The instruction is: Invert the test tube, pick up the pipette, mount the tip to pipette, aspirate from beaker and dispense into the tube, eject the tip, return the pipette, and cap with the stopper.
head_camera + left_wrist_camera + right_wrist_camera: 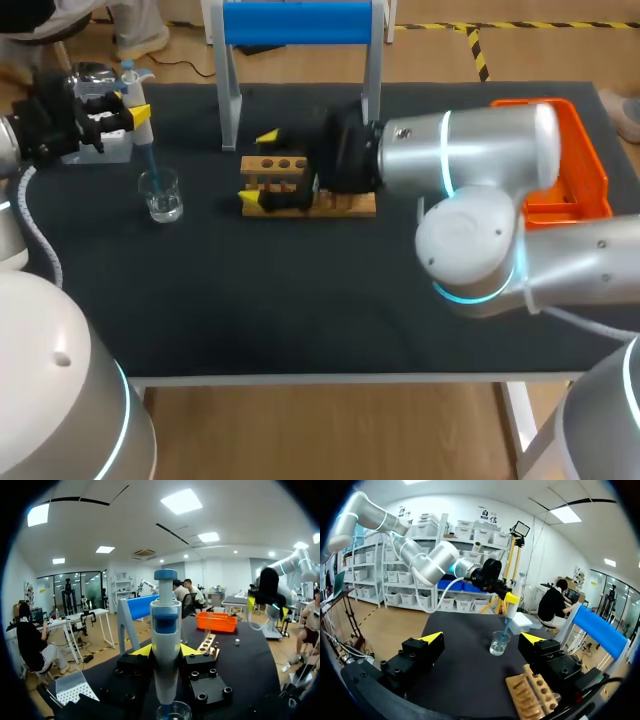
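Observation:
My left gripper [132,112] is shut on the white and blue pipette [135,100] at the table's far left. The pipette's blue tip [149,165] points down into the clear glass beaker [161,195]. In the left wrist view the pipette [166,625] stands upright between the yellow fingertips of my left gripper [165,650], with the beaker [173,712] right under it. My right gripper [258,168] is open over the left end of the wooden tube rack [310,190], with nothing between its fingers. From my right gripper [483,637] the beaker [499,643] is ahead and the rack [530,695] lies under one finger. I cannot make out a test tube.
An orange tray [585,170] sits at the back right, partly behind my right arm. A white tip box [100,150] lies at the far left beside my left gripper. A stand with a blue roll [300,22] rises behind the rack. A small stopper [237,641] lies near the rack.

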### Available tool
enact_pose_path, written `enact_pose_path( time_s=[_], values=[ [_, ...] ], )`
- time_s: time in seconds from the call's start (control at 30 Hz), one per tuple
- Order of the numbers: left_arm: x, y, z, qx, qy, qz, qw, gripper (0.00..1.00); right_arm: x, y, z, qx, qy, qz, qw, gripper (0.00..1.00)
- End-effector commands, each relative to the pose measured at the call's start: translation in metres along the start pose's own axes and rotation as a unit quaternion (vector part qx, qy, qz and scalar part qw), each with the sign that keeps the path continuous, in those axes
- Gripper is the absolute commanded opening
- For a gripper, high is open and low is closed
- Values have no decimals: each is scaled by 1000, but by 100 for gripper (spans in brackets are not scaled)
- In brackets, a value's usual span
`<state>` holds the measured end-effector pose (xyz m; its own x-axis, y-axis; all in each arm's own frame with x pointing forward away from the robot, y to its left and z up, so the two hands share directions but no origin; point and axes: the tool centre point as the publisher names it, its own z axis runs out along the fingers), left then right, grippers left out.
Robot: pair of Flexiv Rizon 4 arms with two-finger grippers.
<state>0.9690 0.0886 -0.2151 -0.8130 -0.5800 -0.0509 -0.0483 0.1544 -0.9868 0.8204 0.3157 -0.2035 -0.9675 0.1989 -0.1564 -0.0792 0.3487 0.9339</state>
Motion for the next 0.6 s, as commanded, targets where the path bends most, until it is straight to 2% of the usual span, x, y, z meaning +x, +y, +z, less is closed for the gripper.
enact_pose_path(
  time_s=[0.03, 0.27, 0.43, 0.6],
  values=[
    [1, 0, 0, 0, -1, 0, 1000, 0, -21, 18, -31, 84, 89, -3, 992, 100],
    [1, 0, 0, 0, -1, 0, 1000, 0, -53, 40, -17, 94, 145, -28, 985, 100],
    [1, 0, 0, 0, -1, 0, 1000, 0, -68, 52, 5, 106, 180, -43, 977, 100],
    [1, 0, 0, 0, -1, 0, 1000, 0, -82, 62, 33, 121, 186, -49, 974, 100]
  ],
)
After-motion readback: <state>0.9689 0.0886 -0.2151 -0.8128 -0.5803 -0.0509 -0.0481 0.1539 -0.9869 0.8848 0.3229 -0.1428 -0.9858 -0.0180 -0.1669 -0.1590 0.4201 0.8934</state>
